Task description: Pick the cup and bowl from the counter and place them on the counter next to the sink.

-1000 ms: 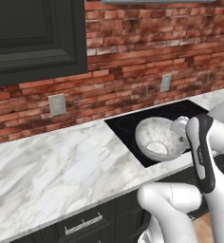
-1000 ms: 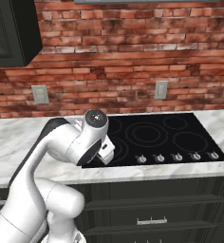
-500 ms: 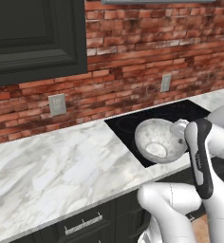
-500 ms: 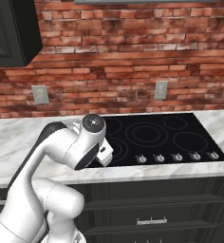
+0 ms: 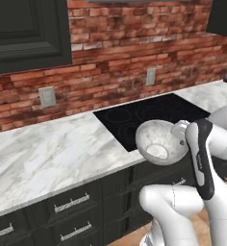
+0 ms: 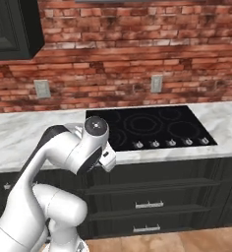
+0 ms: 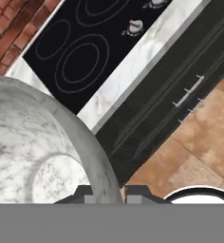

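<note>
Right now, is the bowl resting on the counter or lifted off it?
Lifted. The bowl hangs tilted in the air at the counter's front edge, its rim pinched by the tool.

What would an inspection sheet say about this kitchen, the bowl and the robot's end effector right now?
Surface: white marble counter with a black cooktop set into it.
Job's things: bowl lifted off the counter, tilted, at the cooktop's front edge.
Clutter: nothing seen.
Grippers: end effector shut on the bowl's rim.
Cables: nothing seen.
Surroundings: brick wall with outlets, dark cabinets below, tiled floor.
</note>
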